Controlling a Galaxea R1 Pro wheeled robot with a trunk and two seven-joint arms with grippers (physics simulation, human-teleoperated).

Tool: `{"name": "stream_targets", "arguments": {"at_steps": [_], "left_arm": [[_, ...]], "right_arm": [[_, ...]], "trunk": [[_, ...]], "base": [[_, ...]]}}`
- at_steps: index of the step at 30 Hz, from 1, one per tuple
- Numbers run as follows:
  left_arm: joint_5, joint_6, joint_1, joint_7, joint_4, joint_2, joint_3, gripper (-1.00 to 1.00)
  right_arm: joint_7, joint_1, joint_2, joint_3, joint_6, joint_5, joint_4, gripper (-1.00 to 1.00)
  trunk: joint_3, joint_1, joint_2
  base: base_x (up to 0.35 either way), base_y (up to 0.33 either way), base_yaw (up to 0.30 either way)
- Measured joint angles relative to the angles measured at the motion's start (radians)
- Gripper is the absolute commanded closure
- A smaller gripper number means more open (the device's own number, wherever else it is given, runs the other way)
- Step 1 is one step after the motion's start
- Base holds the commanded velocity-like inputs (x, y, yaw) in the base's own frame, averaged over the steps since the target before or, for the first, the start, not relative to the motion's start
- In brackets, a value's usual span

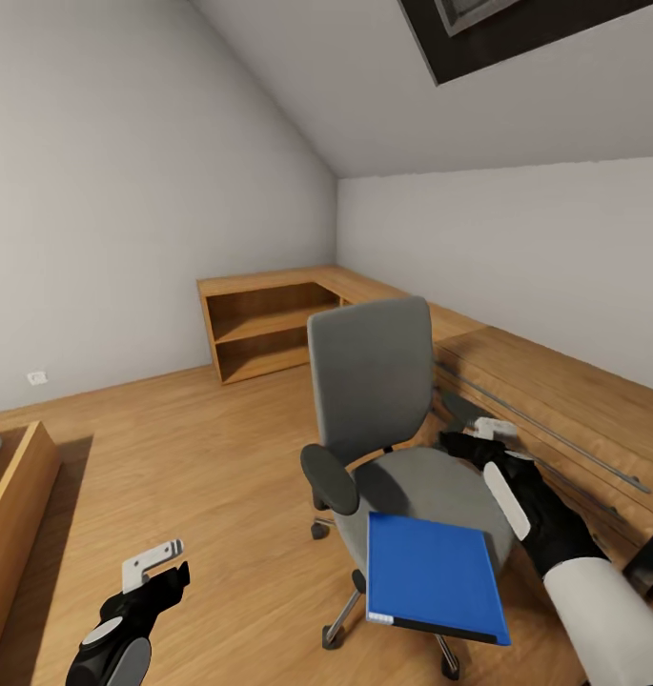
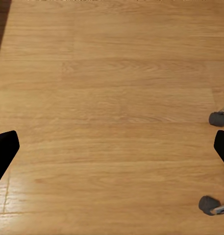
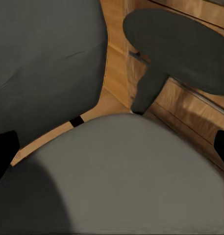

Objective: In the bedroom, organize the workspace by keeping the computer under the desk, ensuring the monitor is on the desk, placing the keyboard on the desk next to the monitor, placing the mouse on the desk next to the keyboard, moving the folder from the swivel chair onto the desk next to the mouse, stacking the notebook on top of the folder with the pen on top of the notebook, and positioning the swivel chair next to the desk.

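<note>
Grey-upholstered swivel chair with black armrests and chrome wheeled base (image 1: 383, 419) stands on wooden plank floor (image 1: 202, 457), beside low wooden shelving (image 1: 269, 329). Flat bright-blue folder with black edge (image 1: 433, 579) lies on seat's front edge, overhanging. Right gripper (image 1: 479, 429) hovers over seat, fingers spread apart. Left gripper (image 1: 159, 562) low above floor, fingers apart, holding nothing.

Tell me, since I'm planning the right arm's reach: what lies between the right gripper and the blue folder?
In the head view, bare grey seat of the swivel chair separates the right gripper from the folder; nothing else lies there.
</note>
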Motion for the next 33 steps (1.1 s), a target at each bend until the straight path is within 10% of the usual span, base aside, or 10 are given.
{"name": "stream_targets", "arguments": {"at_steps": [7, 16, 33], "left_arm": [[0.0, -0.001, 0.0, 0.001, 0.0, 0.0, 0.001, -1.0], [-0.006, -0.003, 0.0, 0.004, 0.0, -0.037, 0.0, -1.0], [-0.007, -0.004, 0.0, 0.004, 0.002, -0.047, 0.0, -1.0]], "right_arm": [[-0.005, 0.071, 0.027, -0.142, 0.16, -0.001, -0.19, -1.0], [0.046, 0.114, 0.067, -0.193, 0.187, -0.053, -0.139, -1.0], [-0.027, 0.14, 0.112, -0.097, 0.091, 0.038, -0.168, -1.0]], "trunk": [[0.0, 0.0, 0.0], [0.0, 0.0, 0.0], [0.0, 0.0, 0.0]], "base": [[0.0, 0.0, 0.0], [0.0, 0.0, 0.0], [0.0, 0.0, 0.0]]}}
